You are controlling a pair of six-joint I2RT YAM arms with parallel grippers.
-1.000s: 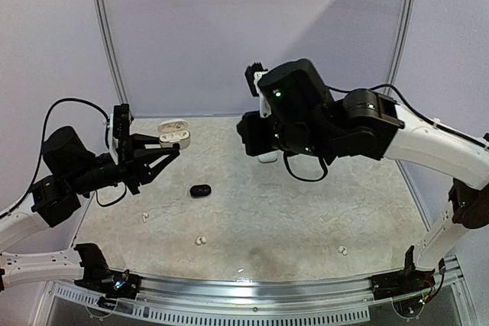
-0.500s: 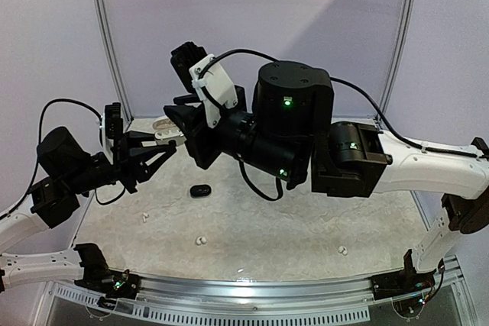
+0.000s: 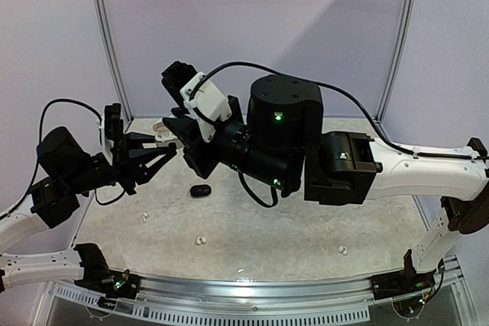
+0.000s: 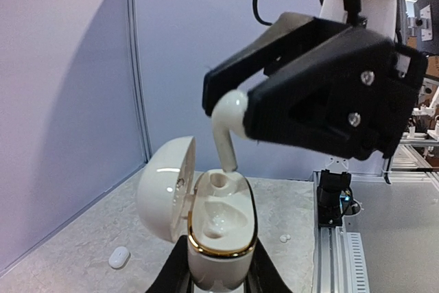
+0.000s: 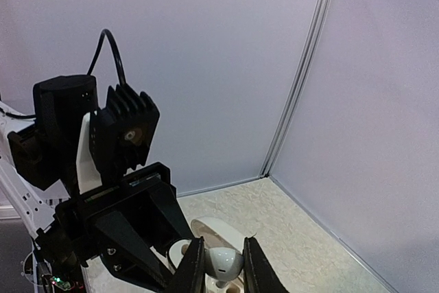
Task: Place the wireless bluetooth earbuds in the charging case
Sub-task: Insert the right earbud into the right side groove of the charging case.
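Observation:
My left gripper [image 4: 221,283] is shut on the base of a white charging case [image 4: 221,228] with a gold rim. The case stands upright with its lid [image 4: 164,186] swung open to the left. My right gripper [image 5: 223,265] is shut on a white stemmed earbud [image 4: 228,125], pinching its round head [image 5: 224,263]. The stem points down, with its tip at the mouth of the case's far socket. In the top view the two grippers meet at the back left, left gripper [image 3: 164,146] below right gripper [image 3: 174,129], and the case [image 3: 162,138] is mostly hidden.
A black case [image 3: 200,190] lies shut on the table mid-left. Small white buds lie loose near the front: one at the left [image 3: 144,217], one in the middle [image 3: 201,240], one at the right [image 3: 342,250]. A white pebble-like case [image 4: 119,257] lies left of the held case.
My right arm has swung from the back middle over to the left and now holds the earbud over the open case. The left gripper has shifted slightly left with the case.

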